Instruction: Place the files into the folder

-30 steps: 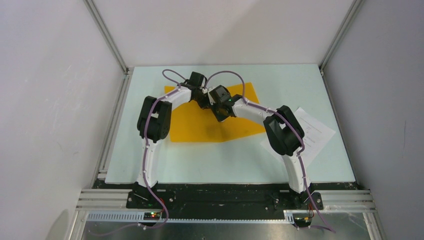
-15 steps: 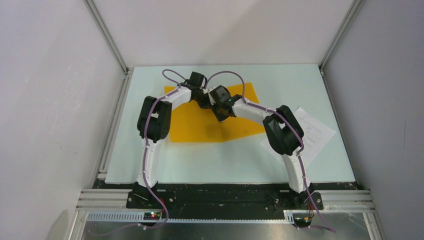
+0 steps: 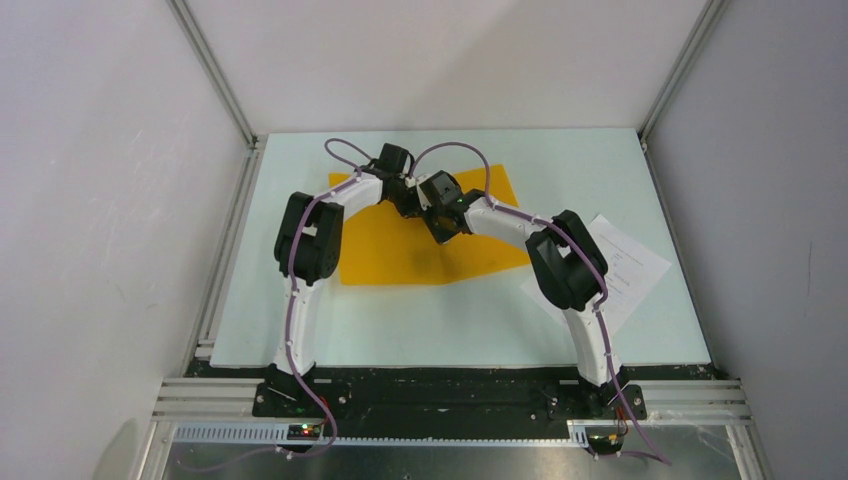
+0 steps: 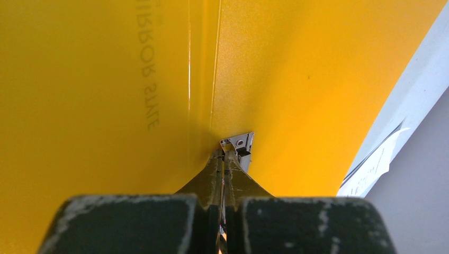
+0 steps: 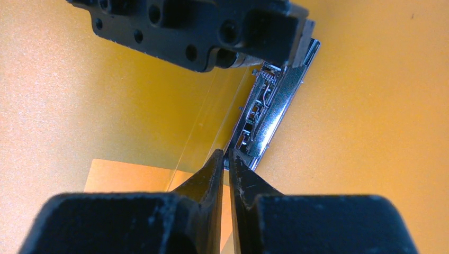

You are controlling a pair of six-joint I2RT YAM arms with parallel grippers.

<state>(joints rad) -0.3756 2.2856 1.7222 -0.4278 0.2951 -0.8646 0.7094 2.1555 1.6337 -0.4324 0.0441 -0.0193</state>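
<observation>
The orange-yellow folder [image 3: 400, 255] lies opened flat at the table's middle, with a metal clip [image 5: 270, 106] along its fold. Both grippers meet over that fold. My left gripper [image 4: 227, 154] is shut, its tips touching the small metal tab [image 4: 241, 143] of the clip. My right gripper [image 5: 226, 154] points down at the clip's near end; only a hairline slit shows between its fingers, and nothing visible is in it. The left gripper's black body [image 5: 201, 26] hangs just beyond it. The files [image 3: 625, 265], white printed sheets, lie on the table right of the folder, partly under the right arm.
The pale table [image 3: 600, 170] is boxed in by white walls and aluminium posts [image 3: 215, 75] at the back corners. A corner of the white sheets [image 4: 376, 164] shows past the folder's edge in the left wrist view. The two wrists stand very close together.
</observation>
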